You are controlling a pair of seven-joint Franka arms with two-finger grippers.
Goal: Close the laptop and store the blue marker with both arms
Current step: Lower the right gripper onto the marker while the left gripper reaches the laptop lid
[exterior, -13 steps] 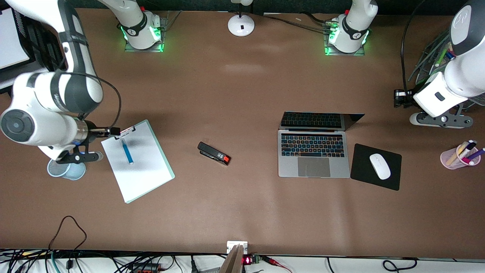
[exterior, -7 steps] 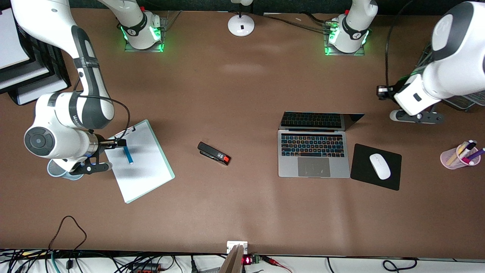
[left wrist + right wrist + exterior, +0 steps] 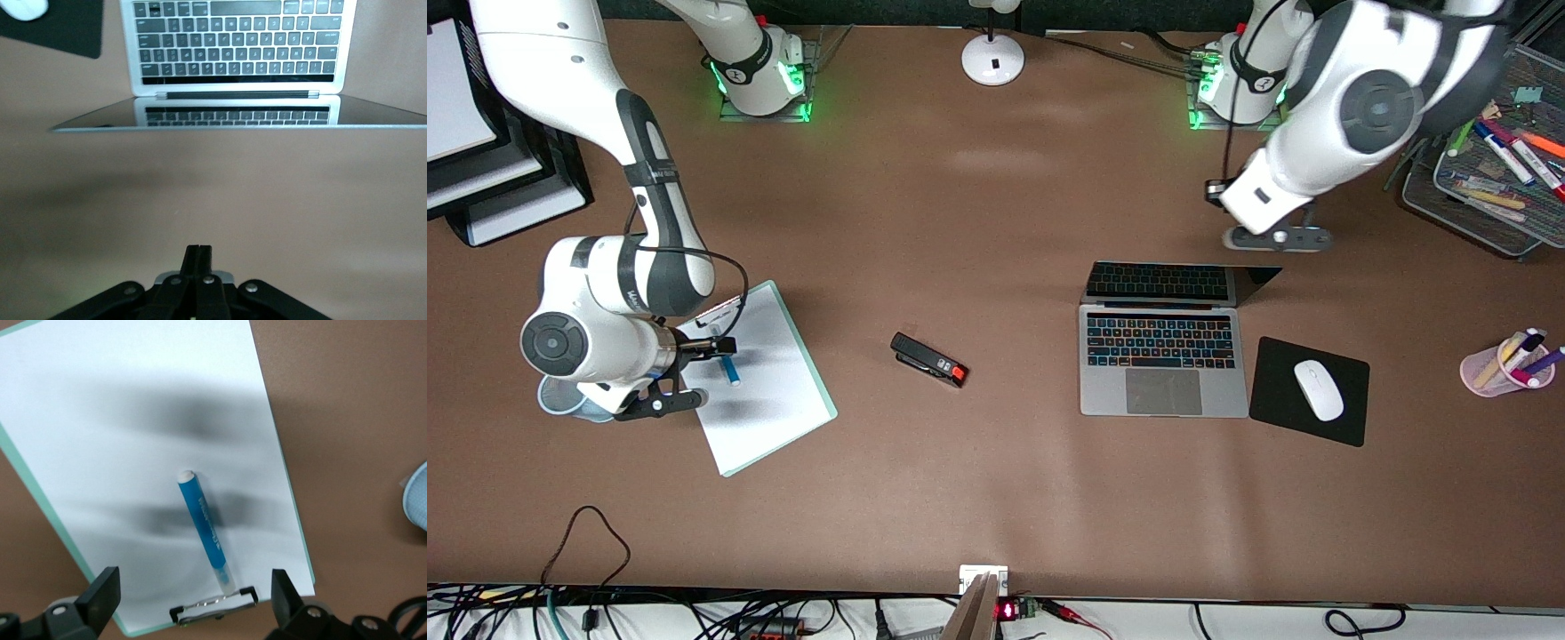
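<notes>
Right wrist view shows the right tool (image 3: 193, 600) with its fingers (image 3: 103, 590) spread wide apart, hanging over the clipboard (image 3: 133, 420) with nothing between them. Under it the blue marker (image 3: 205, 529) lies flat on the white sheet, one end just beside the metal clip (image 3: 213, 607). From the front, this tool (image 3: 694, 351) is over the clipboard's (image 3: 769, 400) clip end at the right arm's end of the desk (image 3: 996, 498), and the marker's (image 3: 731, 372) tip peeks out below it. A pale blue cup (image 3: 560, 400) stands just beside the clipboard.

The left tool (image 3: 199, 257) has its fingers pressed together and hovers over bare desk near the top edge of the laptop's (image 3: 233, 67) raised screen. In the front view the tool (image 3: 1215, 192) is above the open laptop (image 3: 1163, 356), whose lid stands up. A black pad (image 3: 1280, 418) with a white mouse (image 3: 1318, 389) sits beside the laptop, and a black stapler (image 3: 929, 360) lies between clipboard and laptop.
</notes>
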